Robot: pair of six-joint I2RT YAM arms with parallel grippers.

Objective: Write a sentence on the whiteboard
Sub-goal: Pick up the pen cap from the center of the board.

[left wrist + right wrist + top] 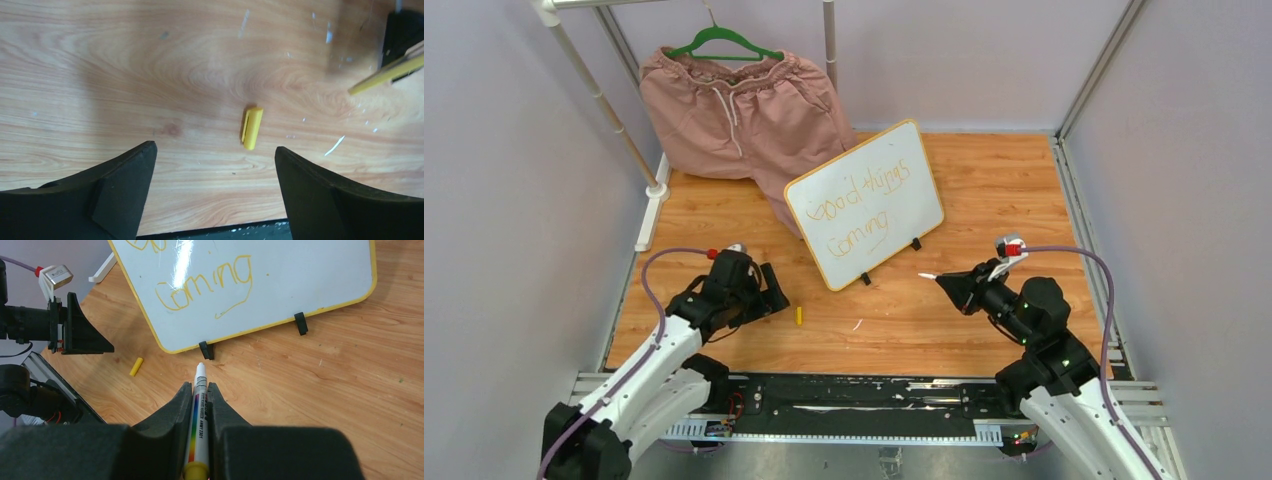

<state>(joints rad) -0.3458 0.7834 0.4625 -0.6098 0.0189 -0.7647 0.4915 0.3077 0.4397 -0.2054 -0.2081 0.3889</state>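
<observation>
The whiteboard [907, 213] stands tilted on two black clip feet at the middle of the wooden table. The orange sentence [861, 192] reads "good things coming" in two lines. The right wrist view shows the whiteboard [310, 280] and the word "coming" [210, 284]. My right gripper [954, 282] [199, 386] is shut on a white marker [199, 415], tip bare, pointing at the board's lower edge, a short way off. The marker's yellow cap [799, 315] [251, 128] [136, 366] lies on the table. My left gripper [776, 295] [215, 150] is open and empty just left of the cap.
Pink shorts [734, 110] hang on a green hanger from a white rack [604, 105] at the back left, behind the board. The board's yellow corner [387, 75] and a clip foot [402, 37] show in the left wrist view. A black rail [854, 400] runs along the near edge.
</observation>
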